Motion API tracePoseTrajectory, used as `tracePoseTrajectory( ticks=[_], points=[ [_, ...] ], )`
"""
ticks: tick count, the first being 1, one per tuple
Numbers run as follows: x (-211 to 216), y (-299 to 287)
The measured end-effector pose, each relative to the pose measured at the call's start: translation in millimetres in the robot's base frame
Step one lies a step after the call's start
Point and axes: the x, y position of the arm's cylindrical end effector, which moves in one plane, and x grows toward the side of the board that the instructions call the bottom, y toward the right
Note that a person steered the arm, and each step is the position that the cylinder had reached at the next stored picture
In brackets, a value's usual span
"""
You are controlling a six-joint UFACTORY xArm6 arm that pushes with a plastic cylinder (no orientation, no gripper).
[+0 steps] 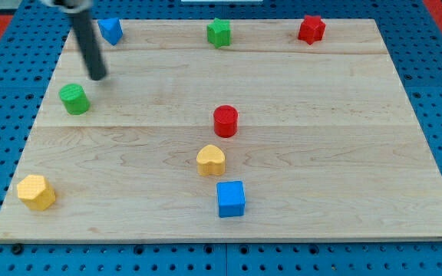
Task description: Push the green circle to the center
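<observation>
The green circle (74,99) sits on the wooden board (321,153) near the view's left edge, in its upper half. My tip (98,77) is just above and to the right of the green circle, a short gap away, not touching it. The dark rod rises from the tip toward the view's top left.
A red circle (225,121) lies near the board's middle, a yellow heart (211,160) and a blue cube (231,198) below it. A yellow hexagon (36,192) is at bottom left. Along the top: a blue block (111,31), a green star (219,32), a red star (311,29).
</observation>
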Motion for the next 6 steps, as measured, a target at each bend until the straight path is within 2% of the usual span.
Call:
tracePoseTrajectory(
  ticks=[1,2,3,5,6],
  points=[
    [9,-51],
    [57,-41],
    [67,1],
    [58,147],
    [58,199]
  ],
)
